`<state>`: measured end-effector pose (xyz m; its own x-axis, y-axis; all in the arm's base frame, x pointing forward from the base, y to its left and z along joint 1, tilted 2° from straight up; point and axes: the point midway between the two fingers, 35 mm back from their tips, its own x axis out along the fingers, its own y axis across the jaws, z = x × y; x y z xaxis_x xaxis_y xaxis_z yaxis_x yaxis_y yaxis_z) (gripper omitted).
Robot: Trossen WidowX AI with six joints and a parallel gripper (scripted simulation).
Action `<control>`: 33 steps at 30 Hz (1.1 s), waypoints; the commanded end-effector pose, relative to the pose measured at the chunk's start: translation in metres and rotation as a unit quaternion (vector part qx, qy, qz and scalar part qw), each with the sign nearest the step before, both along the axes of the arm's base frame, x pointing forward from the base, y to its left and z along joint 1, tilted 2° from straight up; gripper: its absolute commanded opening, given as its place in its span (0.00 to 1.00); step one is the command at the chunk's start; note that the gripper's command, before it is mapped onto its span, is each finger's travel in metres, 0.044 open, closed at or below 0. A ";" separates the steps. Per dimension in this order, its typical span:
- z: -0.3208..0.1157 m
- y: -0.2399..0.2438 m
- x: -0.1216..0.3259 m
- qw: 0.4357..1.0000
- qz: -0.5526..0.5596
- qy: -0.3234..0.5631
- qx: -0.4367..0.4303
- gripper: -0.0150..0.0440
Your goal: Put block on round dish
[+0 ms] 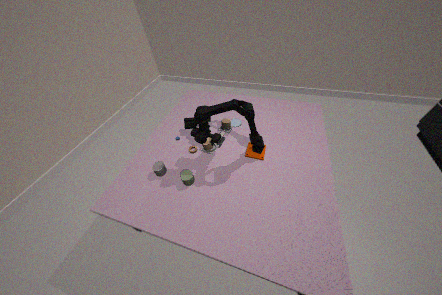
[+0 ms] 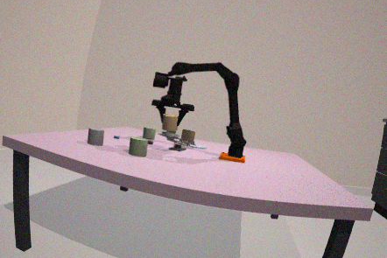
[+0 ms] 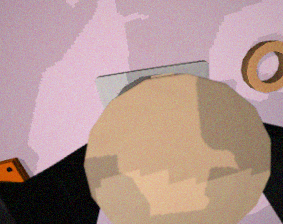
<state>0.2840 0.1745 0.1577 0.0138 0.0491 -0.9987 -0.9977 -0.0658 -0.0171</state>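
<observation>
My top camera hung high and far off, looking down at the pink table (image 1: 260,223). My exterior camera sat low beside it, facing the arm (image 2: 229,99) side-on. Both shared the balance area. My wrist camera looked straight down, very close.
</observation>
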 end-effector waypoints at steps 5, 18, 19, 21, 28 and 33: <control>0.013 0.000 0.000 1.000 0.002 -0.002 0.003 0.25; 0.030 -0.002 -0.003 1.000 0.002 -0.002 0.003 0.25; 0.031 -0.003 -0.003 1.000 0.002 -0.002 0.003 0.25; 0.034 -0.003 -0.003 1.000 0.002 -0.002 0.003 0.25; 0.043 -0.004 -0.005 1.000 0.002 -0.002 0.002 0.25; 0.049 -0.005 -0.006 1.000 0.002 -0.001 0.002 0.25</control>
